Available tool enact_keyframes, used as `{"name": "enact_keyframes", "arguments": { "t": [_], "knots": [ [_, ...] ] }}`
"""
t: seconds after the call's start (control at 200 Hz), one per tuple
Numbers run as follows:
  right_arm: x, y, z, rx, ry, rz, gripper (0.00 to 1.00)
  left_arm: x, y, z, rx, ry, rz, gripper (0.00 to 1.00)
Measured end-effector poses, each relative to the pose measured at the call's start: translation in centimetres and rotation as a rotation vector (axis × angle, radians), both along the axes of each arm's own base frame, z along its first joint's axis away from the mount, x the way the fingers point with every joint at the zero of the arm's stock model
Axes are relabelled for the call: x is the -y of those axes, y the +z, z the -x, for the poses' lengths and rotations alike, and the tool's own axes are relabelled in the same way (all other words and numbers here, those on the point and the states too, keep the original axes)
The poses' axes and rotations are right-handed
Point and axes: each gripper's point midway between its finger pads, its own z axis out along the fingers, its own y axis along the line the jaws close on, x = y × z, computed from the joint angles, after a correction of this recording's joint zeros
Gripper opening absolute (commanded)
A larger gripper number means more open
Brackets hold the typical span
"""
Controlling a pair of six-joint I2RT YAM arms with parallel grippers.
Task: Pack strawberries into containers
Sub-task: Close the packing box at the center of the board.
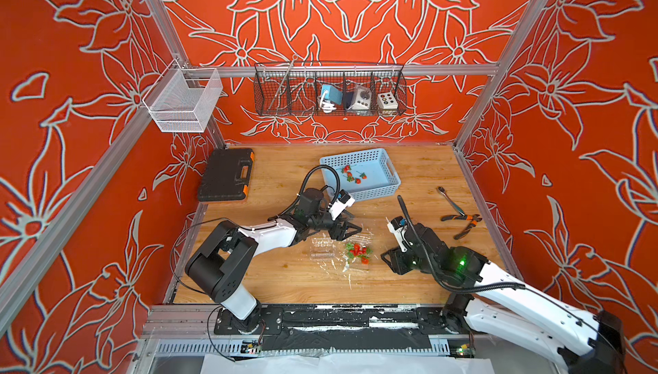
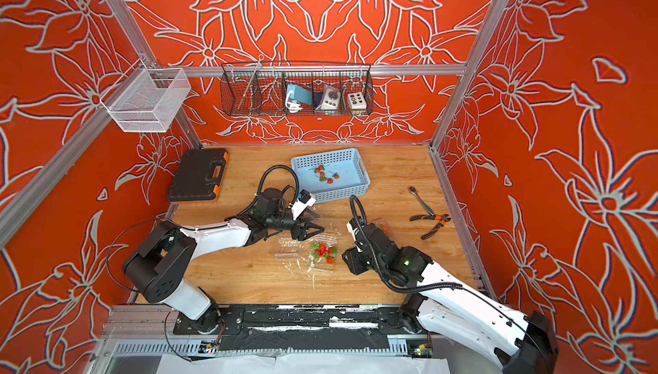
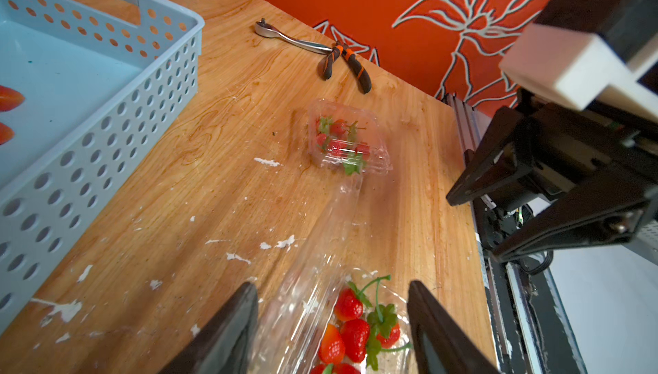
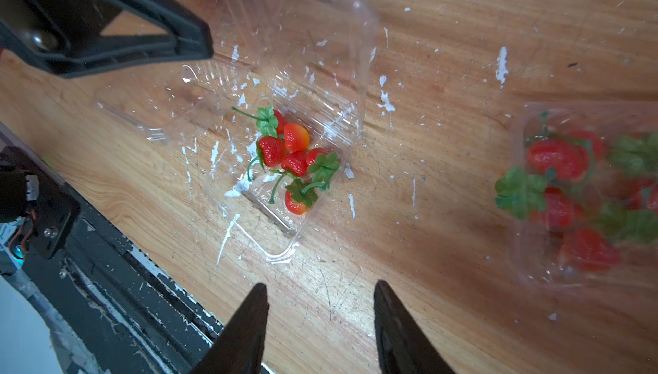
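**Robot lab test cell**

Aluminium frame (image 1: 445, 69) around scuffed wooden bench (image 1: 270, 276), red printed backdrop panels (image 1: 71, 105), left arm (image 1: 270, 233) and right arm (image 1: 516, 294) bolted to a base rail (image 1: 356, 319), hung wire basket (image 1: 270, 94) of control boxes, pliers (image 1: 463, 219) lying loose.

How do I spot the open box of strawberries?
Start at the light-blue basket on the wooden table; three clear containers lie nearer the camera. It is the middle container, lid raised, strawberries showing; one neighbour is empty, the other closed.
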Motion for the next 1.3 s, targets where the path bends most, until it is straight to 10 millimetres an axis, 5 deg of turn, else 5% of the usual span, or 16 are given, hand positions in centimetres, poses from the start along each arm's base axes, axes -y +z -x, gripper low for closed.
{"name": "enact_keyframes", "arguments": {
  "t": [0.405,0.706,1.301],
  "knots": [
    [2.0,1.1,-0.8,-0.045,-0.108,-0.101,0.52,1.5,0.7,5.1,0.035,-0.073,-0.001,0.66],
    [1.4,1.0,-0.6,-0.097,-0.12,-0.203,0.52,1.0,-2.7,8.0,-0.034,-0.087,-0.058,0.66],
    [-0.5,-5.0,1.4,-0.303,-0.127,-0.328,0.58,1.9,-6.2,8.3,-0.027,-0.064,-0.188,0.64]
  ]
}}
